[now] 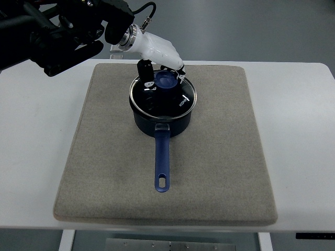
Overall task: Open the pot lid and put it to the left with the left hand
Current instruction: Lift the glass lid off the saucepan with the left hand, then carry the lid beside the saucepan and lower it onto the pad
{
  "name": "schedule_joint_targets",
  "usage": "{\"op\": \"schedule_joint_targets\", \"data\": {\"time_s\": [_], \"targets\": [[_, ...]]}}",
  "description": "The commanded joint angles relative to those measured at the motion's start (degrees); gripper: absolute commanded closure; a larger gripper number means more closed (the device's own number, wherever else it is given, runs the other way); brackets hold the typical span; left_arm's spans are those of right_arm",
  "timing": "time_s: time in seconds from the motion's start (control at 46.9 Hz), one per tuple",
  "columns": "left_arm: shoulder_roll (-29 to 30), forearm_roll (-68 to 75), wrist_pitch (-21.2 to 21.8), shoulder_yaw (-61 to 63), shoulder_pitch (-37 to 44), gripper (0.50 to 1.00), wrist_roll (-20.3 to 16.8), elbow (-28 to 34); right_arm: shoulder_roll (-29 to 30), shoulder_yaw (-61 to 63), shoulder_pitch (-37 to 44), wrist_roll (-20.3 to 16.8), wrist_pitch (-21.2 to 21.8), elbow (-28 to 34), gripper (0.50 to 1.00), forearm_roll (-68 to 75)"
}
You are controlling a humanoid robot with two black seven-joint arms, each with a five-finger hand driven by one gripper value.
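A dark blue pot is sitting a little above the middle of a grey mat, which is lying on the white surface. Its long blue handle is pointing toward six o'clock, ending in a slotted loop well short of the mat's near edge. The glass lid is resting flat on the pot's rim, with a blue knob at its centre.

The left hand is reaching in from eleven o'clock, its black arm coming from the upper left corner and its white shell hanging over the pot's far rim. The fingers are pointing down at the lid and closing in on the knob: dark ones are sitting at the knob's nine to ten o'clock side, and a lighter one is lying at its one to two o'clock side, by the lid's far edge. The knob is lying between them, just at six o'clock of the palm. Whether the fingers are actually pressing on the knob cannot be told from this steep angle; they are partly curled around it, and the lid is lying level on the pot.
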Motion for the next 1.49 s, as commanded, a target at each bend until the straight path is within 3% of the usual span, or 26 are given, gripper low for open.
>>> {"op": "schedule_joint_targets", "data": {"time_s": [0.0,0.32,0.662,1.195,1.473], "targets": [[0.1,-0.1,0.0,-0.1,-0.2,1.0,0.0,0.0,0.0,0.0,0.0,0.0,0.0,0.0,0.583,0.0],[0.5,-0.3,0.4,-2.0,-0.6,1.0,0.0,0.1,0.0,0.0,0.0,0.0,0.0,0.0,0.583,0.0],[2.1,-1.3,0.3,-4.4,-0.7,1.0,0.0,7.7,0.0,0.0,0.0,0.0,0.0,0.0,0.583,0.0],[14.0,-0.7,0.2,-3.6,-2.2,1.0,0.0,7.0,0.0,0.0,0.0,0.0,0.0,0.0,0.585,0.0],[21.6,-0.5,0.2,-3.3,-1.9,1.0,0.0,2.1,0.0,0.0,0.0,0.0,0.0,0.0,0.583,0.0]]}}
